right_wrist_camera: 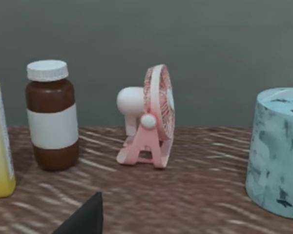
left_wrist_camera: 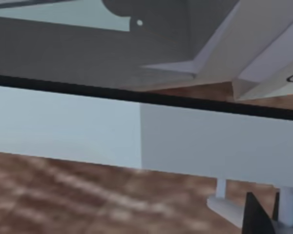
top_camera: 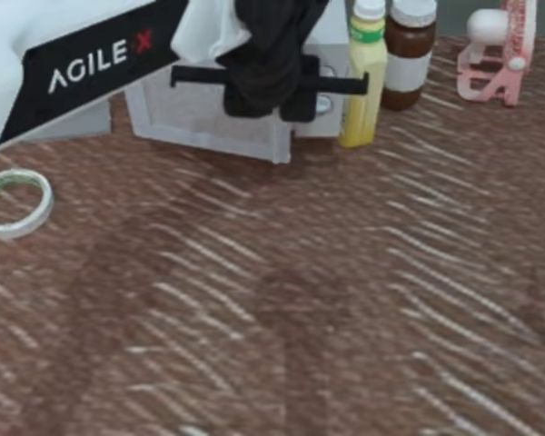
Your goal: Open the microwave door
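One light-grey boxy microwave [top_camera: 254, 109] at surface far edge; left tool [top_camera: 268, 95] over mesh-windowed door [top_camera: 209, 123], grip state unclear; two bottles just beside.

Even, soft light throughout, with faint arm shadows on the table [top_camera: 282, 300] and no glare.
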{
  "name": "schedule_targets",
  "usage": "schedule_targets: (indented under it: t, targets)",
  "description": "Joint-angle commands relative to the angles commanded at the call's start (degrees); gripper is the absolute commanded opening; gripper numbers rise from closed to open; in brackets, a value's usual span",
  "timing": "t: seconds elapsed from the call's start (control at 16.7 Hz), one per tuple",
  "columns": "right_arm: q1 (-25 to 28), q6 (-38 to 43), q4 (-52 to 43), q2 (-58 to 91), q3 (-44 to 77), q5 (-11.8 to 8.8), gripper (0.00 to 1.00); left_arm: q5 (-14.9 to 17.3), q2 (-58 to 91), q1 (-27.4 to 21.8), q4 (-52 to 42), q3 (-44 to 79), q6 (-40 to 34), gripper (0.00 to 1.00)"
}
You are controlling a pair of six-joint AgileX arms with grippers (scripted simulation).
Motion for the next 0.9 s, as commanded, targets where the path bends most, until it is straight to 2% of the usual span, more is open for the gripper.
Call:
schedule_targets:
  t: [0.9]
  targets:
    - [0.00, 0.00, 0.00, 0.00, 0.00, 0.00, 1.00, 0.16, -0.38, 0.04, 0.32, -0.59, 0.39, 0.00]
